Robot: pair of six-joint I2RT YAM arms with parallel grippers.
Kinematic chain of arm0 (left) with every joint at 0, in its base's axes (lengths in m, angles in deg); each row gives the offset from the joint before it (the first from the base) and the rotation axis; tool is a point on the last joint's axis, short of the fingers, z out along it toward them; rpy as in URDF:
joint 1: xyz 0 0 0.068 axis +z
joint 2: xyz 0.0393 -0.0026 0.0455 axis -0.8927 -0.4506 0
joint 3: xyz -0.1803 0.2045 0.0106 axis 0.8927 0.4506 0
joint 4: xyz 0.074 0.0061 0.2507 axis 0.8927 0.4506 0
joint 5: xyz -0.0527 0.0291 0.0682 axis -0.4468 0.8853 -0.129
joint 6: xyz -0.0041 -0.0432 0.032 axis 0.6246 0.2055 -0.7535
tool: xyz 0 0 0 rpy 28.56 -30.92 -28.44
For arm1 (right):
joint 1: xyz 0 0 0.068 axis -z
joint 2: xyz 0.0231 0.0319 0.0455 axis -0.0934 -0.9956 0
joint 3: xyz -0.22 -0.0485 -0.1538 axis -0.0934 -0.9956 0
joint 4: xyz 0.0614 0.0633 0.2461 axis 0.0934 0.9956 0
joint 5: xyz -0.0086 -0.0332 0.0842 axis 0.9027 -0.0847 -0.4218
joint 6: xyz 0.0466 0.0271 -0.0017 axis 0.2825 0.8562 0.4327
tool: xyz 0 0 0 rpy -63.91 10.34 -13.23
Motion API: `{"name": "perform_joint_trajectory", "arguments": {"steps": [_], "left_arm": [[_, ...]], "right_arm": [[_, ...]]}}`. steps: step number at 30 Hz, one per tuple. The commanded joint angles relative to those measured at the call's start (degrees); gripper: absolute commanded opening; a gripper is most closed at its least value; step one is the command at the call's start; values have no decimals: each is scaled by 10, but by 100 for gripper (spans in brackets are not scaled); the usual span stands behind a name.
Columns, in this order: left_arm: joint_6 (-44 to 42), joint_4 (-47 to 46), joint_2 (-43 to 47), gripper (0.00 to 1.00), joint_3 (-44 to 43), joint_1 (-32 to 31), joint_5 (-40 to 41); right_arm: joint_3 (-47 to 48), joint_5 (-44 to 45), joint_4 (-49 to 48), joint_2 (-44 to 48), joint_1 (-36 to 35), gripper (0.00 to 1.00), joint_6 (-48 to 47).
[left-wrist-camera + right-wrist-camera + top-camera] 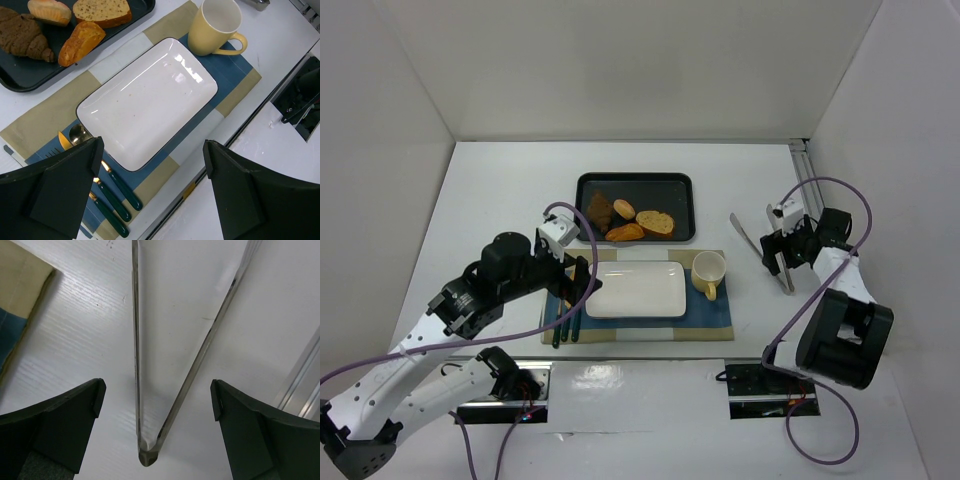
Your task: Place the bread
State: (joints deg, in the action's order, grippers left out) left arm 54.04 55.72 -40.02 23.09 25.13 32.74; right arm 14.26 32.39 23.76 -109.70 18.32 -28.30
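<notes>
Tongs (148, 456) lie between my R gripper's (157, 390) spread jaws, unclamped. Bread (656, 222) sits on tray (682, 190), 12 o'clock of bare plate (150, 100); nothing placed yet.

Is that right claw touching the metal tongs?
Apart. The right wrist view shows the right gripper open, its fingers either side of the tongs, with bare table between each finger and the metal.

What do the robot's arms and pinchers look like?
The left arm and right arm are white tubes with chunky black joints. A purple cable loops along each. The left gripper and right gripper both have two dark, flat, wedge-shaped fingers.
</notes>
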Motion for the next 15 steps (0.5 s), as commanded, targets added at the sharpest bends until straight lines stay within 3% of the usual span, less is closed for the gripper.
{"name": "perform_joint_trajectory", "arguments": {"steps": [1, 15], "left_arm": [[5, -27, 5, 100, -4, -2, -14], [5, -27, 0, 100, -4, -2, -14]], "right_arm": [[-6, -1, -45, -31, 4, 100, -31], [-6, 5, -89, -134, 4, 100, -36]]}}
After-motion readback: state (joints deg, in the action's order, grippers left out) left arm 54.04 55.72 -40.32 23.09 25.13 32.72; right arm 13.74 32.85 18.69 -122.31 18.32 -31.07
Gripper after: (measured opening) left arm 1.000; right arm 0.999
